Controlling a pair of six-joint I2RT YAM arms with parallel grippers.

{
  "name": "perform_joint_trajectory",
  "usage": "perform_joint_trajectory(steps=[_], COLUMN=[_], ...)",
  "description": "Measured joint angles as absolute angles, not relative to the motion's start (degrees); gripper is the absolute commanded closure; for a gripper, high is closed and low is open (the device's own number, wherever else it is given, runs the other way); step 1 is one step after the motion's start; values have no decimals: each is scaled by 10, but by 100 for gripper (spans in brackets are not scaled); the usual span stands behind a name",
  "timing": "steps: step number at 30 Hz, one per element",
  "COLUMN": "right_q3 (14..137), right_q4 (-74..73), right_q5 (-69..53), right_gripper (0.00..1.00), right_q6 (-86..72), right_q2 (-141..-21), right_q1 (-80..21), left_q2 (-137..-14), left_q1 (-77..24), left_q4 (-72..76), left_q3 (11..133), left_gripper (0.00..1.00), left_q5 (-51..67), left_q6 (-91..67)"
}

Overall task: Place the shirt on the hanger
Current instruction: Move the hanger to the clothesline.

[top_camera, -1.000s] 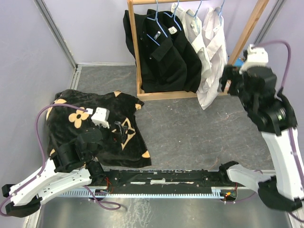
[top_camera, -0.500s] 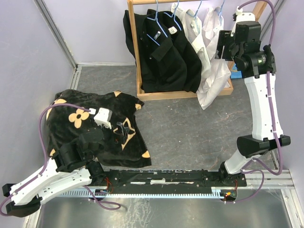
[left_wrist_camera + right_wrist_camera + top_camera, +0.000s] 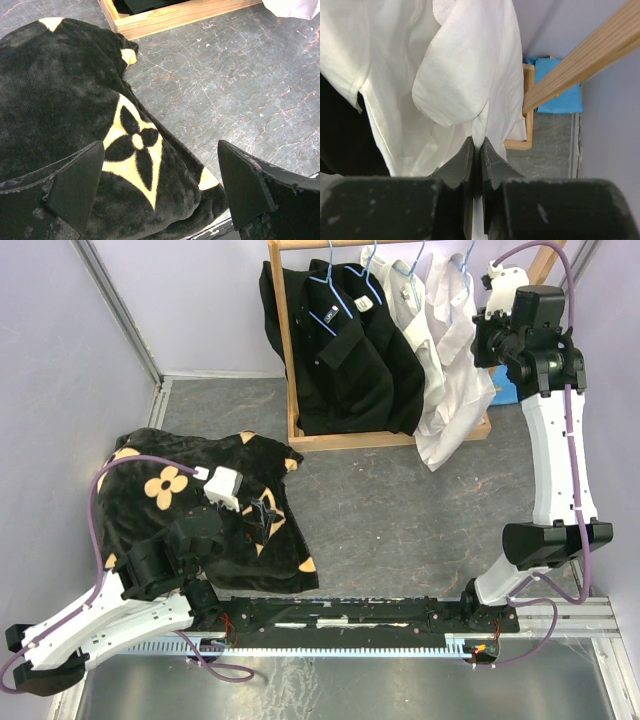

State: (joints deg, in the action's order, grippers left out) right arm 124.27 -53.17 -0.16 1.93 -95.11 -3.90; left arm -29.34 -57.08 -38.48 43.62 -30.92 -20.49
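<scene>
The white shirt point(image 3: 455, 350) hangs on the wooden rack point(image 3: 283, 350), on a thin blue hanger point(image 3: 466, 262), last on the right in the row. The right gripper point(image 3: 476, 142) is up high beside it. Its fingers are squeezed almost together, and a thin bit of the shirt seems to be pinched between them. The left gripper point(image 3: 161, 147) sits low over the black flower cloth point(image 3: 60, 90), fingers spread wide, holding nothing.

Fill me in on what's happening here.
The right gripper is up at the wooden clothes rack, pinched shut on the thin fabric of a white long-sleeved shirt hanging there. The left gripper hangs open above a black plush cloth with tan flower motifs on the grey table, holding nothing.
</scene>
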Motion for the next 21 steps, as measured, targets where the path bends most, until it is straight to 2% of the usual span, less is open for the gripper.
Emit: perform_joint_trajectory(steps=[10,11,13,14,16,18,21], right_q3=[1172,1168,1157,1152,1127,1108,1105], right_q4=[-470,-468,-458,-453,-434,-423,-403], right_q5=[-152,-173,-205,-208,-199,-164,-97], right_gripper=[91,87,67,54,39,33,29], right_q6=[156,164,173,171,170,162,147], right_q2=[-925,-924,-919,-916,-902,-891,-888], right_q1=[-13,-8,3,6,11,11,11], left_q2=[-300,-302,-305,-306,-309,-310,-311], left_q1=[-571,-571,-571,-571,-571,-571,-571], left_q4=[-383,-383,-381,-380,-379,-378,-375], left_q3=[433,433,431,431,431,431,431], left_gripper=[0,0,0,0,1,0,0], left_q5=[-307,-305,-299,-298,-297,-295,-294], left_q6=[-205,-205,-204,-204,-204,-204,-204])
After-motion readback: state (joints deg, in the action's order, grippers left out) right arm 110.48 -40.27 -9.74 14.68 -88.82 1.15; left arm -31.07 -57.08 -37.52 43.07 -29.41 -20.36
